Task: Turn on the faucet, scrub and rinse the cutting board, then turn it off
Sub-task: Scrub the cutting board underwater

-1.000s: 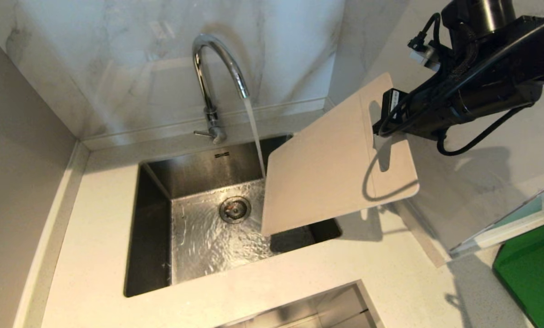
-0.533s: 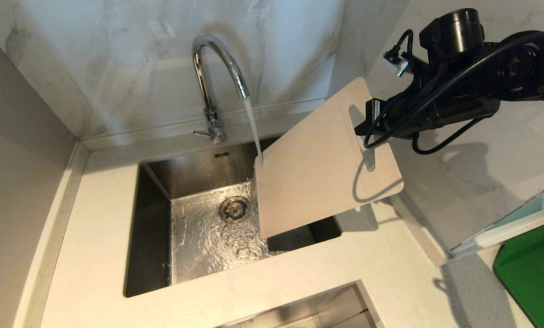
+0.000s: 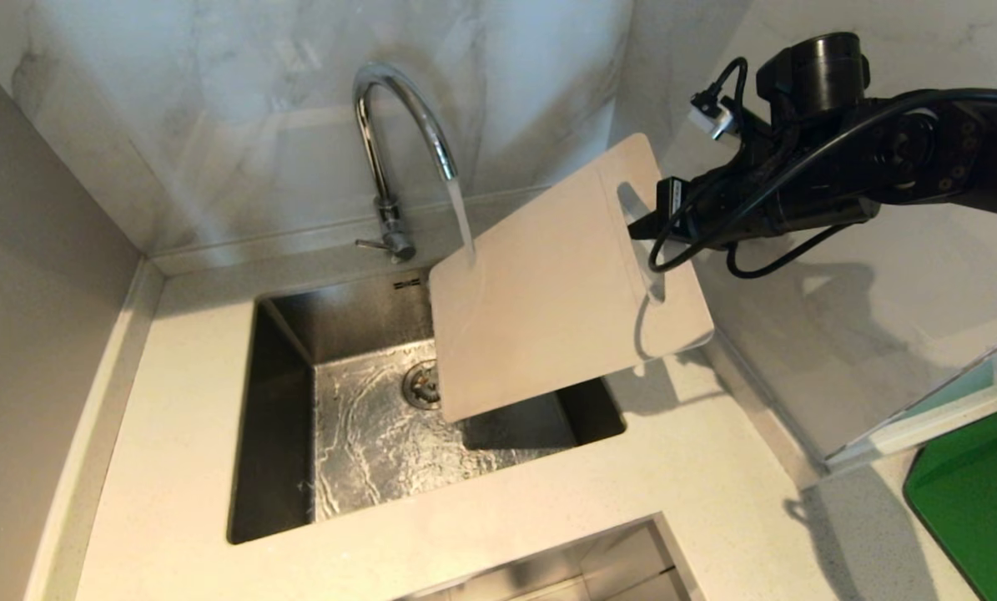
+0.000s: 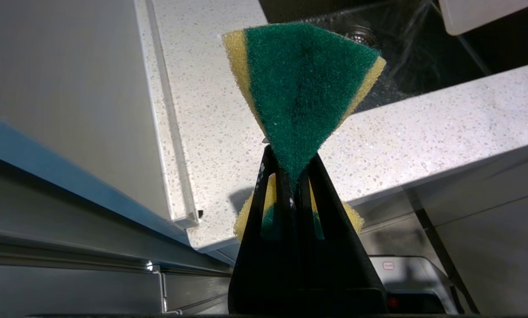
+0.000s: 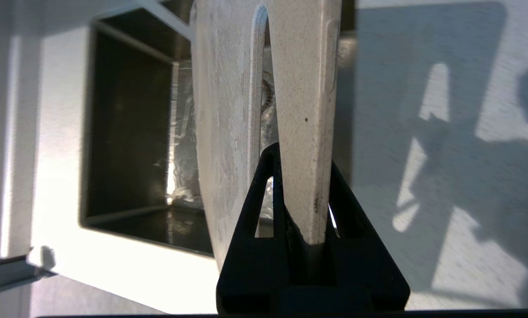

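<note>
cutting board (image 3: 540, 292) hangs tilted over the sink (image 3: 281, 434), clamped at its slotted handle end by the right gripper (image 3: 644, 225); its long axis slopes from there down toward the drain. faucet (image 3: 394, 150) water lands on its far upper corner. off at the counter's edge, the left gripper (image 4: 290, 176) pinches a green-and-yellow sponge (image 4: 303, 88).

The pale speckled surface (image 3: 181, 467) wrapped around a steel sink (image 3: 281, 417) set into it, wet on the bottom. The faucet (image 3: 385, 200) stood on the surface behind the sink, against the marble wall. A green mat (image 3: 978, 501) lay at the surface's right end.
</note>
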`<state>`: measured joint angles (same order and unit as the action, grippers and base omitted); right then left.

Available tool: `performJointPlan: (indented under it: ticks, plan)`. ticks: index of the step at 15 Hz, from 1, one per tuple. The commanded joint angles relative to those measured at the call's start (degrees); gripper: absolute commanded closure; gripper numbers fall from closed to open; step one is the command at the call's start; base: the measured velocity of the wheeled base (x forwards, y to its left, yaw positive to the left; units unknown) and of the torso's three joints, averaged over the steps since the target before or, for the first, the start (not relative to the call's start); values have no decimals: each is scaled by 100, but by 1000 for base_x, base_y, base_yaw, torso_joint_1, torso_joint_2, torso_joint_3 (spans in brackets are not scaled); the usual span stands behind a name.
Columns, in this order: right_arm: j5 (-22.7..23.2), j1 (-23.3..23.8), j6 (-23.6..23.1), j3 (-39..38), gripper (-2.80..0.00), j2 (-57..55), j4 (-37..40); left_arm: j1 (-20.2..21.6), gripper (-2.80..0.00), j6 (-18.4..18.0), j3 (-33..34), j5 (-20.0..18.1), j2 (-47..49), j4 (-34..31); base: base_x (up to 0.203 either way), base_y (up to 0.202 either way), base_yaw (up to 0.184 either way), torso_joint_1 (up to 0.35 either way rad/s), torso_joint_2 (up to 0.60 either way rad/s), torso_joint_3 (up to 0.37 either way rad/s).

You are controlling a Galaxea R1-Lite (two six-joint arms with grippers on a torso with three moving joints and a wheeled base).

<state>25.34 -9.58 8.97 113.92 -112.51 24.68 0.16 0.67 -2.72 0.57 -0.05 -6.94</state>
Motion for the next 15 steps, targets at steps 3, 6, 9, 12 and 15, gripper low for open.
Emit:
performJointPlan:
  ticks: [3, 6, 9, 12, 15]
  plan:
    - [155, -87, 8, -1, 0, -149, -25, 2, 0, 3, -1, 4, -4, -1, 0, 0, 0, 0, 0, 0]
    - [188, -156, 1, -1, 0, -296, -96, 2, 0, 3, -1, 2, -4, -1, 0, 0, 0, 0, 0, 0]
    - [381, -163, 8, -1, 0, -417, -235, 2, 0, 3, -1, -4, -4, -1, 0, 0, 0, 0, 0, 0]
    - [620, -246, 15, -1, 0, -591, -443, 2, 0, 3, -1, -4, -4, -1, 0, 0, 0, 0, 0, 0]
    - [621, -313, 15, 6, 0, -798, -748, 2, 0, 3, -1, -5, -4, -1, 0, 0, 0, 0, 0, 0]
